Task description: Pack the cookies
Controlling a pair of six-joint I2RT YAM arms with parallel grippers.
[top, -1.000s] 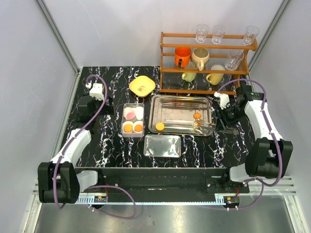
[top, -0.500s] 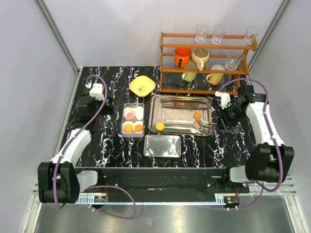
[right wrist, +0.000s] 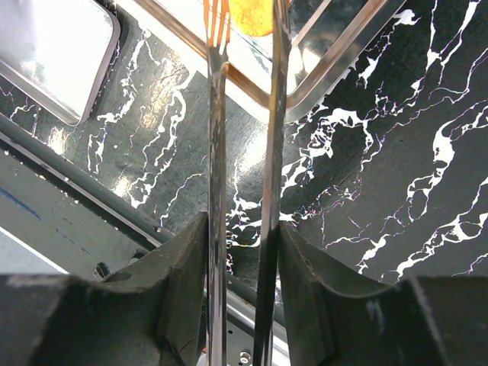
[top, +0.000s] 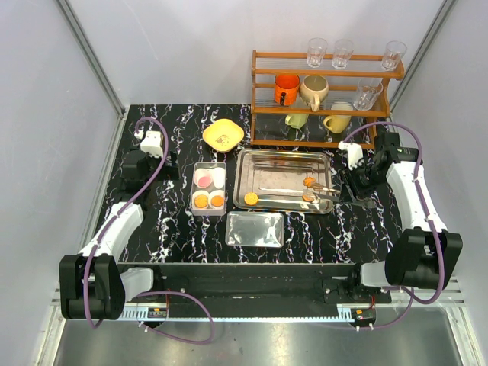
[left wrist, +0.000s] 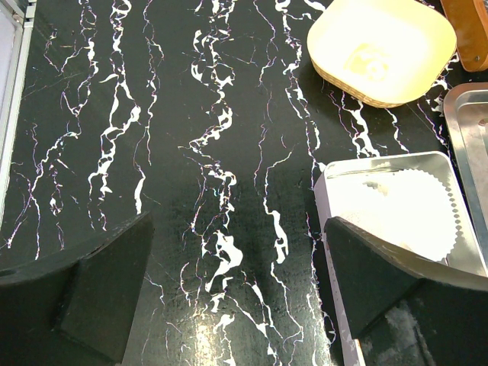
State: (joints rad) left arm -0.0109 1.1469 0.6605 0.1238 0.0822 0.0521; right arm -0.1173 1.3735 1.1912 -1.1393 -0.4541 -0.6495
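Note:
My right gripper [top: 352, 191] is shut on metal tongs [top: 324, 194]; in the right wrist view the gripper [right wrist: 242, 229] squeezes the two tong arms [right wrist: 217, 152]. The tong tips reach into the steel tray [top: 284, 162], with an orange cookie [right wrist: 252, 15] between them. Other orange cookies lie in the tray at its right [top: 309, 181] and its front left [top: 251, 198]. A small metal box [top: 210, 210] holds a pink cookie [top: 202, 178] and two orange ones [top: 201, 200] in paper cups. My left gripper [top: 162, 164] is open and empty over the bare table [left wrist: 236, 282].
The box's flat lid [top: 255, 229] lies in front of the tray. A yellow bowl [top: 223, 134] sits behind the box and shows in the left wrist view [left wrist: 381, 46]. A wooden rack [top: 328, 99] with mugs and glasses stands at the back right.
My right arm has shifted slightly toward the back, bringing the tong tips onto an orange cookie at the tray's right side. The left arm has not moved.

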